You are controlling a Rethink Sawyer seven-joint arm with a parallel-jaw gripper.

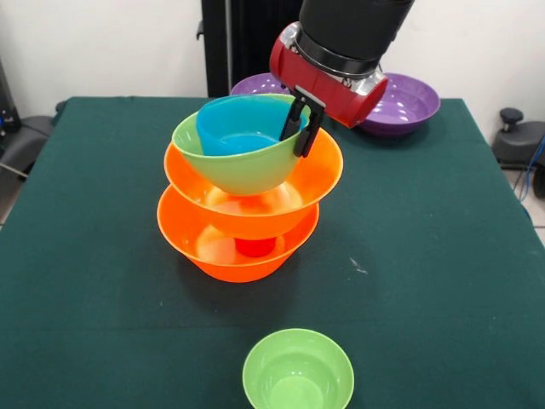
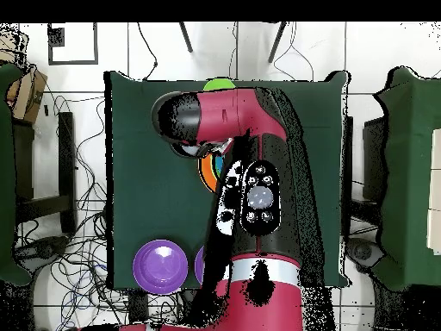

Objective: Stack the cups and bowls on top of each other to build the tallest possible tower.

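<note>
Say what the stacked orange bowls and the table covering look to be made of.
The orange bowls: apparently plastic, glossy, with bright highlights on their rims and a slightly see-through glow inside. The table covering: seemingly dark green cloth, matte, with no shine and a soft, faintly uneven surface; the exact fabric cannot be told.

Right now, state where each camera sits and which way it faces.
Front view: across the table, looking over the tower with its blue bowl on top; shows the wrist and gripper, fingers straddling the medium green bowl's rim.
Overhead view: above the table, looking straight down; the arm covers most of the tower.
Shared: the arm, the small green bowl and a purple bowl.
</note>
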